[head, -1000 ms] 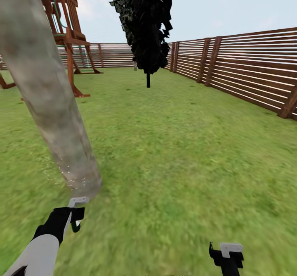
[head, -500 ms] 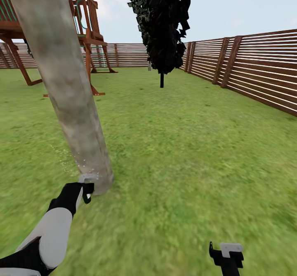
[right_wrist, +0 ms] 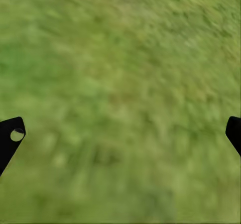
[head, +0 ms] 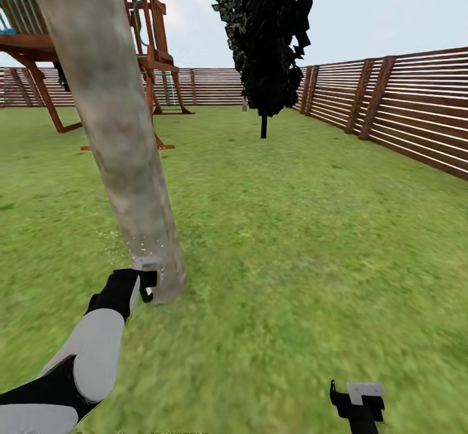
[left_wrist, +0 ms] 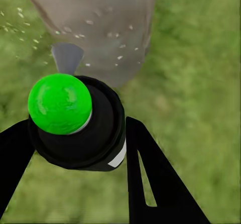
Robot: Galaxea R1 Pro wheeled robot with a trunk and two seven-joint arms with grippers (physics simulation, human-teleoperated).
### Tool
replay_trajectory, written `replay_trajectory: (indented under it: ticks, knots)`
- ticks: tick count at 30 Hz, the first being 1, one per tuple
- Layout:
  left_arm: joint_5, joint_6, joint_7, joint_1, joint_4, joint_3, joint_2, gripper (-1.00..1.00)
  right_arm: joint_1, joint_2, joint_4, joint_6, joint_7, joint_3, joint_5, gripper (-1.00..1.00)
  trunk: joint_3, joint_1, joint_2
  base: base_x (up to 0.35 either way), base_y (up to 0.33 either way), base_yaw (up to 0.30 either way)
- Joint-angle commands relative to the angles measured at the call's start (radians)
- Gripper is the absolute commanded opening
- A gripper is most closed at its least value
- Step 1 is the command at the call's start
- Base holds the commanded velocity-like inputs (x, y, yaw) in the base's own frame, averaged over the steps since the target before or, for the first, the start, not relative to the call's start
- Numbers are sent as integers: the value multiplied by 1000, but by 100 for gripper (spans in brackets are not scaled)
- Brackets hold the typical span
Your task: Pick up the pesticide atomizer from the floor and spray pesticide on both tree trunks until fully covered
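The garden is a broad green lawn ringed by a brown slatted fence (head: 403, 106), with a wooden play structure (head: 140, 44) at the far left and a dark, dense-leaved tree (head: 270, 38) standing farther back near the fence. Close in front, a thick mottled grey-tan tree trunk (head: 120, 135) rises from the grass (head: 292, 239) and leans out of the top of the head view.

The left end effector (head: 146, 278) is clenched around the pesticide atomizer (left_wrist: 75, 123), whose black body and bright green cap sit between the two dark fingers (left_wrist: 150, 174) in the left wrist view, its pale nozzle aimed at the foot of the trunk. It is held just beside the base of the trunk, near enough that they may be touching. Tiny white specks of pesticide (left_wrist: 88, 35) float across the bark and over the grass beside it.

Over the last second the whole scene has slid to the right in the head view, so the camera has turned; against that, the left arm has come forward and up toward the trunk, bringing the nozzle from short of the base to right against it. I judge that spraying of this first trunk is under way at its lowest part, with the higher bark still to cover.

The right end effector (head: 356, 398) hangs low over bare grass, its fingers spread wide and released, grasping nothing.
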Motion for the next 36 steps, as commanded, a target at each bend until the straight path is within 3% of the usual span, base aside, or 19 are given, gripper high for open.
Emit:
replay_trajectory:
  ticks: [1, 4, 15, 27, 36]
  knots:
    - [-1, 5, -1, -2, -10, 0, 6, -100, 0, 0, 0, 0, 0, 0, 0, 100, 0, 0, 0, 0, 0, 276]
    - [0, 45, -2, -1, -75, -1, 27, -100, 0, 0, 0, 0, 0, 0, 0, 100, 0, 0, 0, 0, 0, 229]
    - [0, 60, -2, -1, -86, -2, 22, -100, 0, -2, 0, 0, 0, 0, 2, 100, 0, 0, 0, 6, -204, 8]
    - [-1, 60, -1, 1, -86, -2, 21, -100, 0, -2, 0, 0, 0, 0, 2, 100, 0, 0, 0, 224, -192, 3]
    - [-1, 60, -1, 3, -86, -2, 21, -100, 0, -1, 0, 0, 0, 0, 2, 100, 0, 0, 0, 197, -211, 246]
